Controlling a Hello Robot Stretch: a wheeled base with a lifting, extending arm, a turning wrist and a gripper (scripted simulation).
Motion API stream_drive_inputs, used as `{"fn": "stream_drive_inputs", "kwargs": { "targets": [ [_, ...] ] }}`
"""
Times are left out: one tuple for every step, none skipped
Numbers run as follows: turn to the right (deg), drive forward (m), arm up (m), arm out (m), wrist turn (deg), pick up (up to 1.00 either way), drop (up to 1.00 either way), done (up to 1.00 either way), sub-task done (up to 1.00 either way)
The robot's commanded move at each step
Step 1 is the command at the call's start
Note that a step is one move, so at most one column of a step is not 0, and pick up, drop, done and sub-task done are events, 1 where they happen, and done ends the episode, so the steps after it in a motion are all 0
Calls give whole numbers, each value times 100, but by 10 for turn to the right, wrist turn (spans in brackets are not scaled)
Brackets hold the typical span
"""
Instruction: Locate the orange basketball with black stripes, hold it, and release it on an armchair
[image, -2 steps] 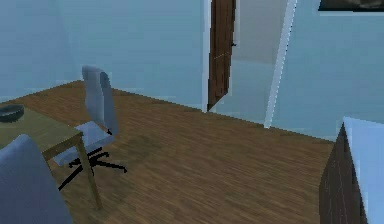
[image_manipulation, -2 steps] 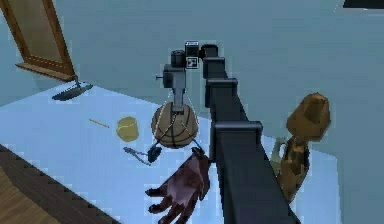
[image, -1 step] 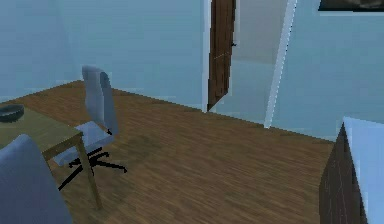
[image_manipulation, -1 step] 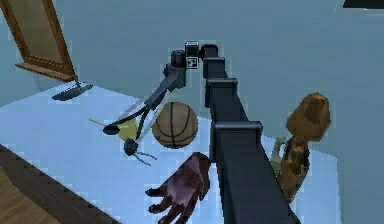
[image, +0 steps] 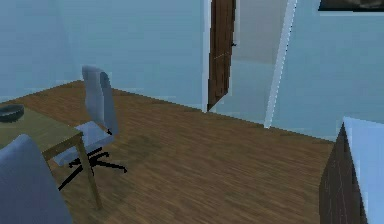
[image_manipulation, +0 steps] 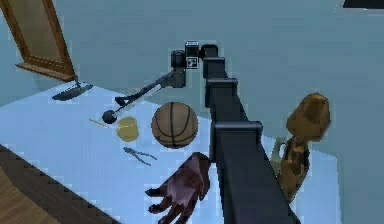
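Wooden floor (image: 200, 150), a chair (image: 98, 100) and a doorway (image: 222, 55) lie ahead. To the side, the basketball (image_manipulation: 175, 124) sits mid-way across the white tabletop (image_manipulation: 60, 120), beside my arm (image_manipulation: 235, 140). Whether my claw (image_manipulation: 125, 99) holds anything, I cannot tell.

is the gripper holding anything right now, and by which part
Cannot tell: small things lie on the white table at the far end of the gripper. The basketball rests on the table.

Pale blue walls (image: 150, 40); wood floor (image: 220, 150); open brown door (image: 221, 50) upper middle; desk (image: 42, 126), grey swivel chair (image: 98, 97) lower left.
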Motion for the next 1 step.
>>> {"fn": "stream_drive_inputs", "kwargs": {
  "targets": [
    [0, 0, 0, 0, 450, 0, 0, 0, 0]
  ]
}}
